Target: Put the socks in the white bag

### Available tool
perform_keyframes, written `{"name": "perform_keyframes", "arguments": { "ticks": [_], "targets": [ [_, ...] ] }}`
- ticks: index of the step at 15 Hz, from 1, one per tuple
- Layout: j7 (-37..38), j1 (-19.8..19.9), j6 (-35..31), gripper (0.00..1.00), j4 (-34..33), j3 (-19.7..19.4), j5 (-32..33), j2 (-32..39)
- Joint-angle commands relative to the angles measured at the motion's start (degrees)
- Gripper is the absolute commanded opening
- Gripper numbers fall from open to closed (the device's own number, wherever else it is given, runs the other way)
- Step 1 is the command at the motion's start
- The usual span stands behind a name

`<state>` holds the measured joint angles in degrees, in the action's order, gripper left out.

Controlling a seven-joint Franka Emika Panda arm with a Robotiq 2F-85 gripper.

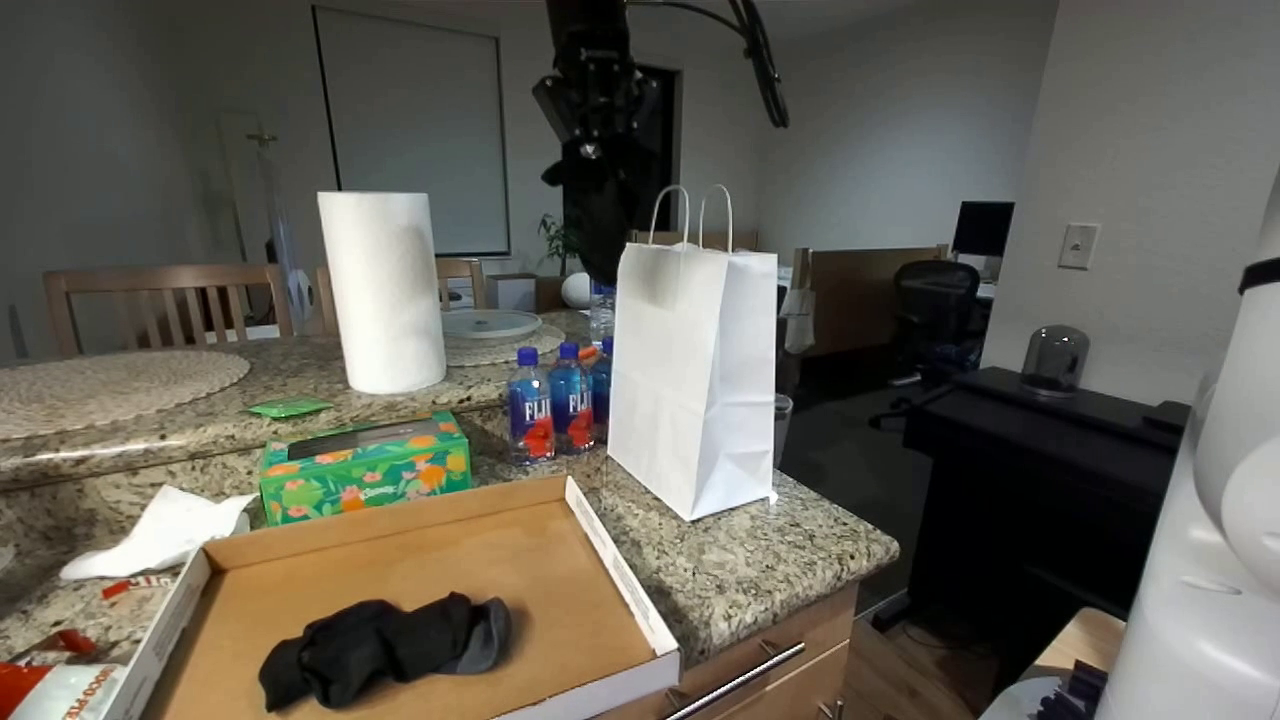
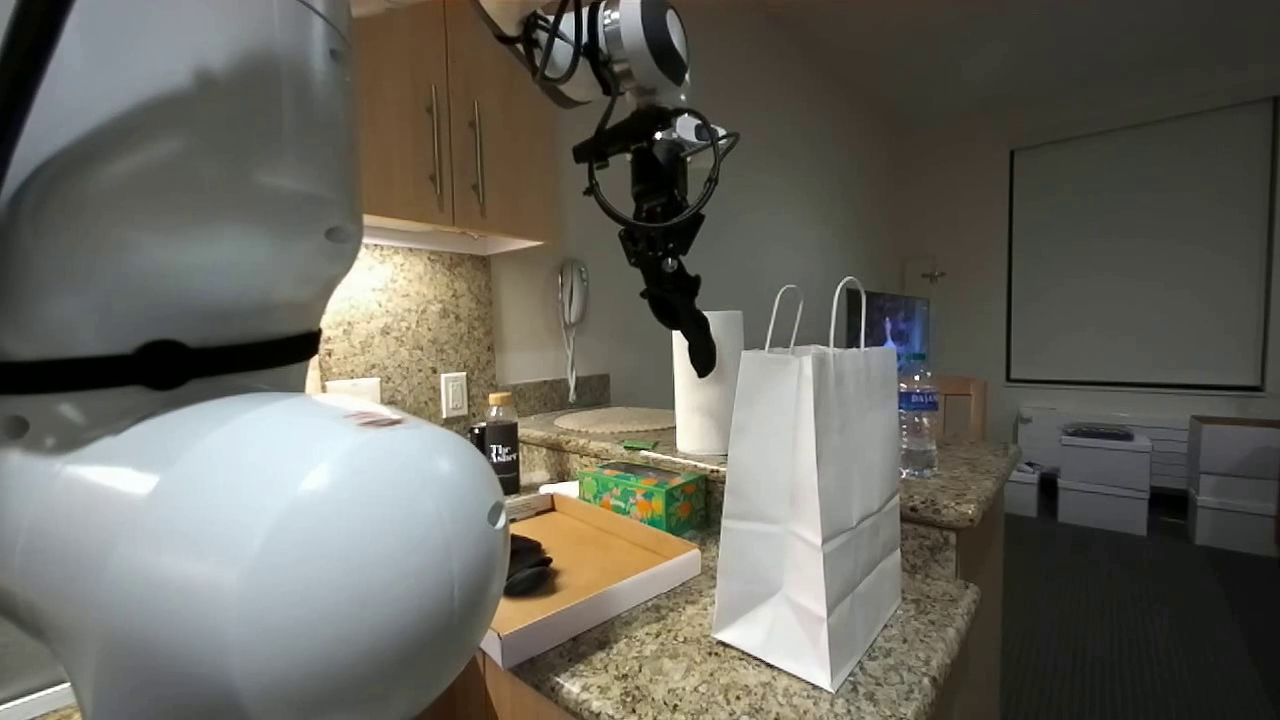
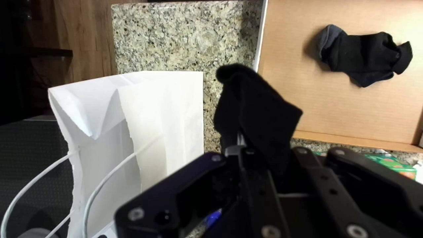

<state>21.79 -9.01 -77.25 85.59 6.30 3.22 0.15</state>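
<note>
Jaws of the black gripper [image 2: 667,264] are clenched together on a limp black sock [image 3: 257,109], with only the fabric pinched between them; the sock dangles in the air. In the wrist view it appears between the white bag [image 3: 175,105] and a shallow cardboard tray [image 3: 347,109]. Another sock bundle [image 3: 360,53], black with a grey end, lies crumpled in the tray; how many socks it contains cannot be told. The bag stands upright on a speckled granite counter [image 1: 740,560], its mouth gaping. Small water bottles [image 1: 532,405] stand between it and a green floral tissue box [image 1: 370,485], with a paper towel roll [image 1: 385,290] on a raised ledge [image 1: 300,360].
</note>
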Motion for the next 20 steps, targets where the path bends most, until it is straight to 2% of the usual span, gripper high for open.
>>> {"name": "perform_keyframes", "arguments": {
  "ticks": [1, 4, 8, 13, 20],
  "targets": [
    [2.14, 2.12, 1.15, 0.08, -6.01, -1.15, -2.04, 0.75],
    [5.42, 4.48, 1.20, 0.08, -10.96, -3.41, -5.51, 1.32],
    [9.42, 7.63, -0.48, 0.08, -13.66, -7.76, -12.03, 0.86],
    [14.52, 10.87, -3.94, 0.08, -11.28, -12.45, -19.71, -0.37],
    [17.92, 11.91, -8.28, 0.08, -7.42, -15.81, -24.28, -1.34]
  ]
}}
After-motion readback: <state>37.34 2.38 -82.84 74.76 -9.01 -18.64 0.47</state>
